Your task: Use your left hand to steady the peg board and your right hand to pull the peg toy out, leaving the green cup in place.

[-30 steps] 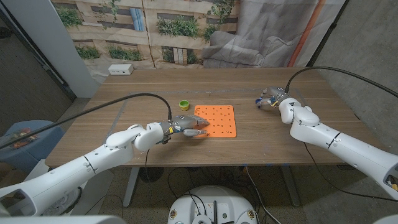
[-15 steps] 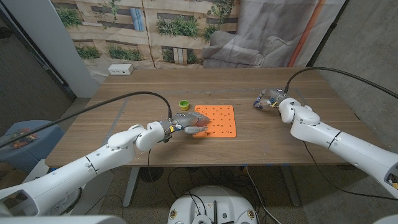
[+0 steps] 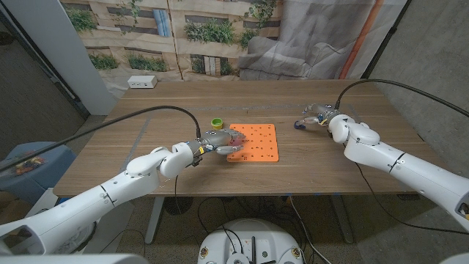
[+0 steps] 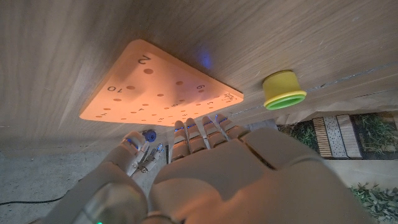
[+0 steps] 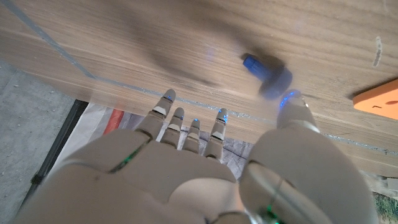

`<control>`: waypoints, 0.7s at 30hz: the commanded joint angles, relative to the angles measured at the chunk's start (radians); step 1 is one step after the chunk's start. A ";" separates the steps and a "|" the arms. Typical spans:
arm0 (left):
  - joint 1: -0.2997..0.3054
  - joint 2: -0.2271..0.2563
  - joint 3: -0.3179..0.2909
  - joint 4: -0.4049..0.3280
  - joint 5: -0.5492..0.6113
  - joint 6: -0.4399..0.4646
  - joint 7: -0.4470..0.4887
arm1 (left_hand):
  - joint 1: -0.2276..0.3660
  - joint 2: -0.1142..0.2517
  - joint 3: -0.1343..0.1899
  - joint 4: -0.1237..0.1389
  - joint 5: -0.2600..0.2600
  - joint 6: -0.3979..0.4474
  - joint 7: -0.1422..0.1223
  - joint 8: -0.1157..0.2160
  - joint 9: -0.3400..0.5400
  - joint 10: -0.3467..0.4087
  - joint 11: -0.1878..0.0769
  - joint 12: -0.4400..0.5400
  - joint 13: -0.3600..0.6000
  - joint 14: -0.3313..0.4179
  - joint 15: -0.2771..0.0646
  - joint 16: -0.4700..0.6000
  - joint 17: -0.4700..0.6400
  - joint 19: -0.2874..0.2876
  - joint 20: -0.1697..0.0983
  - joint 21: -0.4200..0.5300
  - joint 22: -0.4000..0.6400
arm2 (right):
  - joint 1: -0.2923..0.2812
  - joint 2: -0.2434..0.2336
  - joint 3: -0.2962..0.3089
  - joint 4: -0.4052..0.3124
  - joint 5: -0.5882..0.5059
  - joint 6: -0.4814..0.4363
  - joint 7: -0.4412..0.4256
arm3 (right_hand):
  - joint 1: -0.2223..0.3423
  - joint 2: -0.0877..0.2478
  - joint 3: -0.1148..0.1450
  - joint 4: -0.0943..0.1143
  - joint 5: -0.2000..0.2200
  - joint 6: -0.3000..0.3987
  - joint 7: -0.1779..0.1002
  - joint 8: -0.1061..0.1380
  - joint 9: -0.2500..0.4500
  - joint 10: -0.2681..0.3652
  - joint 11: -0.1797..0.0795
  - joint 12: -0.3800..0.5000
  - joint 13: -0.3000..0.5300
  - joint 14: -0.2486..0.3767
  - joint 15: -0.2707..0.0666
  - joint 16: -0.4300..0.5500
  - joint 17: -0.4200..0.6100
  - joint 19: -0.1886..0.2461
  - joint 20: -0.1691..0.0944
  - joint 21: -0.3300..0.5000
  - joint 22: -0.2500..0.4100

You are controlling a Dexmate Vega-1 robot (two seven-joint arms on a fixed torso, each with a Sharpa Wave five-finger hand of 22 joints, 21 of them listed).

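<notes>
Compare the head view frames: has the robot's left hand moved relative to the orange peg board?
Yes. The left hand has shifted farther from the robot, along the peg board's left edge toward the green cup.

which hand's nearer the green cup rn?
Left. The left hand is at the orange peg board's left edge, just in front of the green cup; the right hand sits beyond the board's far side.

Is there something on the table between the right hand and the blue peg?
Nothing visible. The peg lies on bare wood just past the right hand, off the orange board.
</notes>
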 commanded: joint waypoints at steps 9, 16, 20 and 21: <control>0.013 0.000 -0.021 -0.031 -0.018 0.033 0.045 | 0.005 0.077 0.008 -0.006 -0.003 0.010 -0.001 -0.001 0.003 0.008 -0.004 -0.001 0.000 0.007 -0.078 -0.002 0.001 0.007 -0.153 0.003 -0.001 | -0.006 -0.031 0.054 0.002 0.107 0.099 0.018 | -0.077 0.002 -0.022 0.009 -0.004 -0.126 0.035 -0.077 -0.014 -0.054 0.020 0.007 0.002 -0.060 0.039 -0.024 0.006 -0.062 0.008 -0.002 0.002; 0.028 0.001 -0.036 -0.047 -0.024 0.055 0.068 | 0.005 0.076 0.009 -0.008 -0.003 0.010 -0.001 -0.002 0.003 0.005 -0.005 -0.003 0.000 0.007 -0.077 -0.003 0.001 0.008 -0.153 0.003 -0.001 | -0.028 -0.033 0.092 0.008 0.157 0.132 -0.019 | -0.105 0.002 -0.030 0.016 -0.005 -0.156 0.048 -0.098 -0.017 -0.073 0.023 0.007 0.002 -0.079 0.046 -0.030 0.008 -0.080 0.015 -0.002 0.002; 0.039 -0.012 -0.046 -0.052 -0.029 0.080 0.096 | 0.005 0.076 0.010 -0.008 -0.003 0.010 -0.002 -0.002 0.003 0.005 -0.005 -0.003 0.000 0.007 -0.077 -0.003 0.001 0.010 -0.152 0.004 -0.001 | -0.038 -0.033 0.109 0.011 0.181 0.146 -0.040 | -0.121 0.007 -0.034 0.022 -0.005 -0.157 0.048 -0.103 -0.018 -0.060 0.021 0.015 0.002 -0.079 0.049 -0.029 0.008 -0.085 0.013 0.000 0.002; 0.042 -0.017 -0.050 -0.052 -0.033 0.087 0.105 | 0.005 0.076 0.010 -0.009 -0.003 0.010 -0.001 -0.003 0.003 0.004 -0.005 -0.003 0.000 0.007 -0.077 -0.003 0.001 0.010 -0.151 0.004 -0.001 | -0.041 -0.032 0.116 0.013 0.191 0.149 -0.044 | -0.128 0.009 -0.035 0.024 -0.004 -0.147 0.047 -0.102 -0.019 -0.053 0.020 0.018 0.002 -0.079 0.049 -0.029 0.008 -0.085 0.012 0.001 0.002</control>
